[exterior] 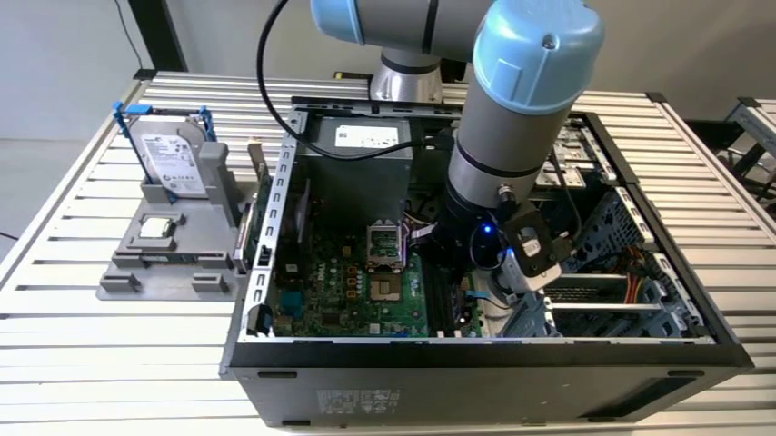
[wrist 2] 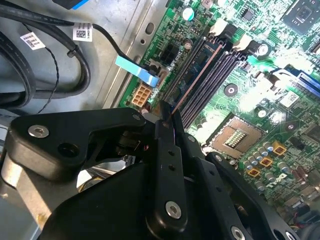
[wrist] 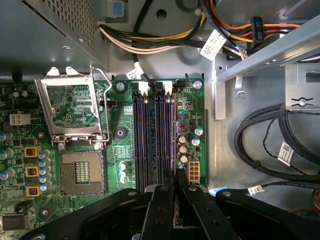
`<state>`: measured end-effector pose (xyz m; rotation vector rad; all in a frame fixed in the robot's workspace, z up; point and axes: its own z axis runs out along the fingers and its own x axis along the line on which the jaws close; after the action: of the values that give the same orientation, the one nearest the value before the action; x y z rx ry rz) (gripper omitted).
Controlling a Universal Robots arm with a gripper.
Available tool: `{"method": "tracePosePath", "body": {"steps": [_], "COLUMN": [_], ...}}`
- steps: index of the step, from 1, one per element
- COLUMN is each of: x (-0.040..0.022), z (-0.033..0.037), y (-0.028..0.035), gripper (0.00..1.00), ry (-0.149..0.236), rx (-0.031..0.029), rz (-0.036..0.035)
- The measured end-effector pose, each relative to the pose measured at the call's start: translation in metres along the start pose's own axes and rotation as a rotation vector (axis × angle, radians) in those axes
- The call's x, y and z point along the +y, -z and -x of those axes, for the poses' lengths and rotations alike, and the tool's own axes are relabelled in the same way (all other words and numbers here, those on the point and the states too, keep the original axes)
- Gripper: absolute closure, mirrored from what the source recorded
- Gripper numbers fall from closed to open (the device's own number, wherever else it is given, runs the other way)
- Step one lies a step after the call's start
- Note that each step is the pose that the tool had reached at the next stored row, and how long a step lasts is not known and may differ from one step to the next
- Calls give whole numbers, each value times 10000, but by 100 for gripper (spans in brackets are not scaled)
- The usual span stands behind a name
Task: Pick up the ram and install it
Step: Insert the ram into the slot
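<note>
Ram (wrist 2: 192, 85) is clamped edge-on between the gripper (wrist 2: 167, 117) fingers, seen in the second wrist view as a thin reddish-brown strip running out from the fingertips along the memory slots (wrist 2: 212, 75). It is held near its middle with its long edge down, presumably so that the contact edge lines up with a slot. Whether it is already seated or just above the slot cannot be told. In the first wrist view the gripper (wrist: 175, 192) is closed on the stick directly over the slot bank (wrist: 155, 140), in line with the slots nearest the small white connector (wrist: 193, 171).

In the exterior view the arm (exterior: 510, 136) is reached down into the open computer case (exterior: 485, 359), which lies on its side so that the motherboard (exterior: 352, 291) faces up and the slots are reachable from above. The CPU socket (wrist: 80, 172) is left empty, its retention frame (wrist: 72, 107) flipped open.

At the exterior view's left, a grey fixture (exterior: 176, 250) is placed beside the case; the hard drive (exterior: 170, 159) is stood upright in it, and a small square chip (exterior: 154, 228) is laid flat in front, likely for repeatable pick positions.

Everything is carried on a counter (exterior: 73, 363) of slatted aluminium profile. Behind it, a pale floor and wall are seen, with a similar slatted frame (exterior: 754, 118) at the far right edge.
</note>
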<state>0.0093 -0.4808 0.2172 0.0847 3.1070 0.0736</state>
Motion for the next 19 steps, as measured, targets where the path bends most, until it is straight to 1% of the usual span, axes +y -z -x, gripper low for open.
{"method": "tracePosePath", "body": {"steps": [7, 9, 15, 19], "x": [-1, -2, -3, -3], "z": [1, 2, 2, 5], "y": [-2, -1, -3, -11], "gripper": [100, 100, 100, 100], "ry": [55, 92, 152, 150], "rx": [9, 47, 209, 242], "rz": [6, 2, -16, -25]}}
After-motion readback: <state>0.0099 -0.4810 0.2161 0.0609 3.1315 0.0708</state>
